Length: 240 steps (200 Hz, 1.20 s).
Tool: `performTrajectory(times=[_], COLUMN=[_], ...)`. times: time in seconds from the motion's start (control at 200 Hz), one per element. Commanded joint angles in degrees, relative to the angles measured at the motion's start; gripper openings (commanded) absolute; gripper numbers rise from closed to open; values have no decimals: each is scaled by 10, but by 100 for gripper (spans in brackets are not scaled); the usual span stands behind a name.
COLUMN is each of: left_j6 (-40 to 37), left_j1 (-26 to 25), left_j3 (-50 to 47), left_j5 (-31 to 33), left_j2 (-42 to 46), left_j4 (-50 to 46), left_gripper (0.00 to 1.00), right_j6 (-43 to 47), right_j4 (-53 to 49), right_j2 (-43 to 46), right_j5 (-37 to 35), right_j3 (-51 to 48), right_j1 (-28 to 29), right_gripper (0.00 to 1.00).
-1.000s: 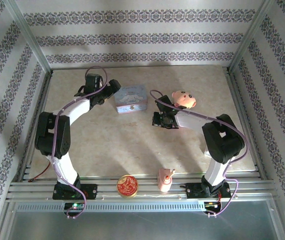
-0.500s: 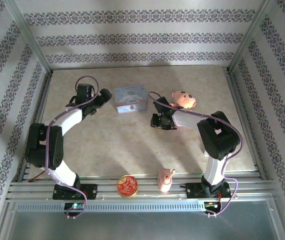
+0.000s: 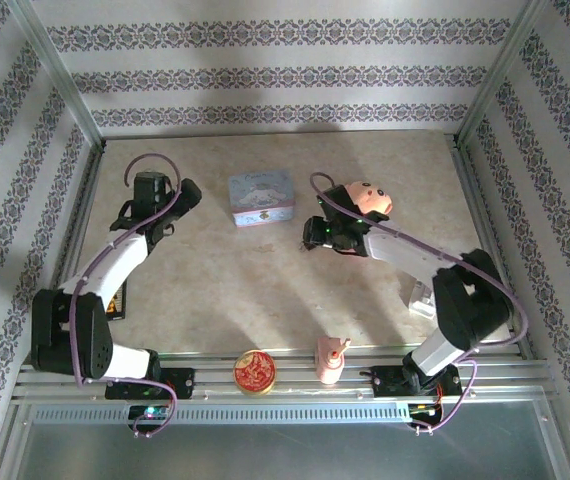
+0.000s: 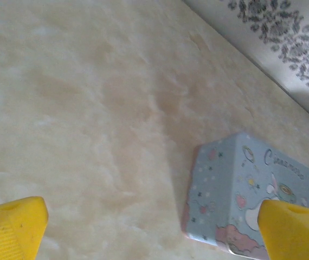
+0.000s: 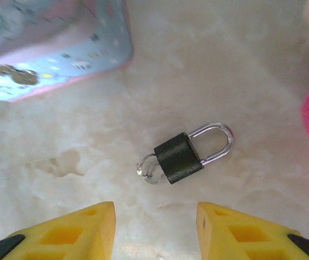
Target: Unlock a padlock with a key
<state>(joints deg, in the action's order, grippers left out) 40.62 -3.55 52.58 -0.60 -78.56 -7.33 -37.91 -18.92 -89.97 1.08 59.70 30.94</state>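
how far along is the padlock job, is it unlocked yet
Done: the key sits in the padlock, which lies flat on the table. In hand: nothing; the right gripper hangs open above it, the left gripper open near the blue tin. Left: both shackle legs seem to meet the body, so I cannot tell that it has opened; a turn or pull may remain.

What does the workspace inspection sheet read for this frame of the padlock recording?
Surface: beige marbled table, flat.
Job's things: padlock lying flat on the table, key in its base.
Clutter: blue tin, pig-face toy; red round tin and small pink toy on the front rail.
Claws: left claw open beside the tin; right claw open over the padlock, holding nothing.
Cables: purple cables looped clear of the padlock.
Surroundings: patterned walls, metal frame.
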Motion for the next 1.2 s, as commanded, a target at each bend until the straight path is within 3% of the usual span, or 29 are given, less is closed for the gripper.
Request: performTrajectory(times=[0.0, 0.235, 0.405, 0.61, 0.8, 1.02, 1.194], left_j6=[-40, -90, -107, -156, -203, -297, -346], left_j1=[12, 16, 16, 17, 21, 26, 29], left_j3=[-22, -70, -155, -243, -297, -337, -361], left_j5=[77, 165, 188, 231, 249, 213, 152], left_j2=[43, 125, 195, 241, 230, 168, 99], left_j4=[-35, -20, 67, 167, 273, 404, 512], left_gripper=[99, 99, 99, 99, 99, 99, 99], right_j6=[27, 48, 56, 104, 167, 252, 300], right_j4=[-45, -56, -44, -8, 68, 162, 243], right_j2=[58, 196, 294, 403, 456, 431, 397], right_j5=[-50, -94, -106, -161, -223, -226, -238], right_j3=[-12, -73, -144, -227, -293, -340, -367], right_j1=[4, -49, -110, -180, -220, -276, -280], right_gripper=[45, 52, 65, 98, 98, 98, 98])
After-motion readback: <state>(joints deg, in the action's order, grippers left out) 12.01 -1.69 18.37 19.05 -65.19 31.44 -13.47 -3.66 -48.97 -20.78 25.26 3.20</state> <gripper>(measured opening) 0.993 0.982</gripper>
